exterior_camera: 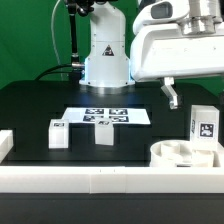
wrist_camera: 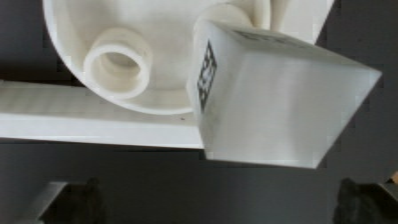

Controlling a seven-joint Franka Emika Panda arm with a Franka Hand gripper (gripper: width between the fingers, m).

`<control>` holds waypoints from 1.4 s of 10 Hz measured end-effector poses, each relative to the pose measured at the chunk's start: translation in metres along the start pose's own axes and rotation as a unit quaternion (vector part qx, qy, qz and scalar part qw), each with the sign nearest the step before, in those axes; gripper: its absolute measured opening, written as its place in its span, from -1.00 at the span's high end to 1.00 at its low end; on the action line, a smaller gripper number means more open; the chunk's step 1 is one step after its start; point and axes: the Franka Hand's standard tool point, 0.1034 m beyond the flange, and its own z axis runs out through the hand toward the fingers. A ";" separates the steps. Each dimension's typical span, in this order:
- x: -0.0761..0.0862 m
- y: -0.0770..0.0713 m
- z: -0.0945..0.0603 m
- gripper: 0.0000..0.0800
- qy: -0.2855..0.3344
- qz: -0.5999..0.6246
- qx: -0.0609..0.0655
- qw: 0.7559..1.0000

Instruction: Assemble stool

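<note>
The seat [exterior_camera: 178, 152] and the three legs [exterior_camera: 58, 134] are seen in plain white, with black-and-white square tags [exterior_camera: 206, 127] carried on the legs. The marker board [exterior_camera: 105, 116] is white, printed with black patterns. The surface [exterior_camera: 35, 105] is black.

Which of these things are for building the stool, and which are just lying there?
For the stool: seat, three legs.
Just lying about: marker board, white rails.

Green backdrop [exterior_camera: 25, 40] behind black table [exterior_camera: 30, 105] (faint sheen).
</note>
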 end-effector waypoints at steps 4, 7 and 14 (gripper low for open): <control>-0.007 -0.005 -0.003 -0.62 -0.143 0.022 -0.004 0.990; -0.008 -0.011 -0.005 -0.62 -0.202 0.068 -0.023 0.977; -0.003 -0.023 -0.004 -0.62 -0.191 0.079 -0.019 0.978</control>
